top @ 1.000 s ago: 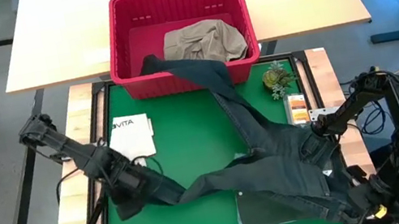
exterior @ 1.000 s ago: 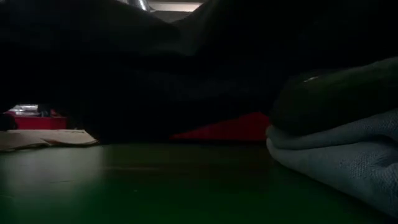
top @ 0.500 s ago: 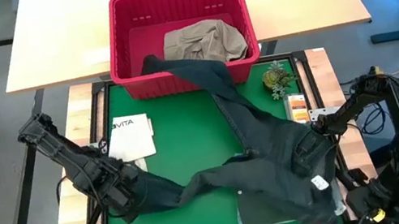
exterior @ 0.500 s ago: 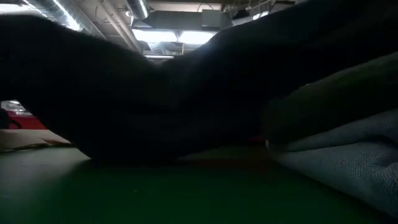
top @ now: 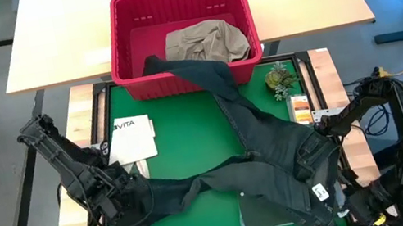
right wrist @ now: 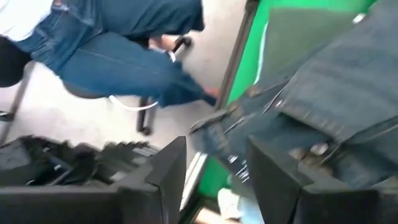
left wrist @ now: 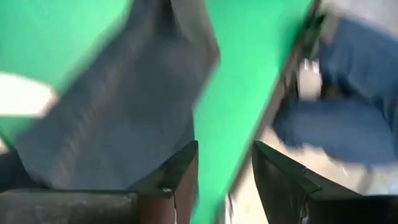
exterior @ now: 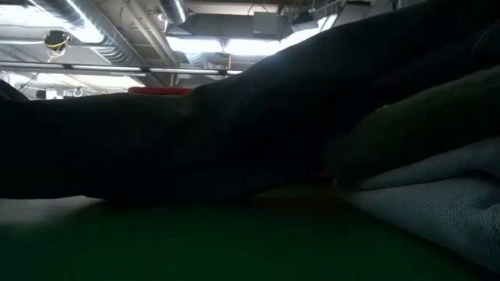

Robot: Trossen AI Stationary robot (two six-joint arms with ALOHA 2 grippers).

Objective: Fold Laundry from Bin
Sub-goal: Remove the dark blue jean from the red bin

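Grippers first: left gripper (left wrist: pixel 224 180) sits at the near left of the green mat (top: pixel 190 140), fingers apart with nothing between them, jeans (top: pixel 274 146) leg just beside. Right gripper (right wrist: pixel 214 180) is parted too, over the waistband at the near right edge. Only the high view shows the other leg trailing into the red bin (top: pixel 182 37), next to a khaki garment (top: pixel 204 43). Right wrist view catches a seated person (right wrist: pixel 118 50) off the table.

My left gripper (left wrist: pixel 224 171) sits parted over green mat (left wrist: pixel 255 68), dark jeans (left wrist: pixel 130 118) just beside one finger.
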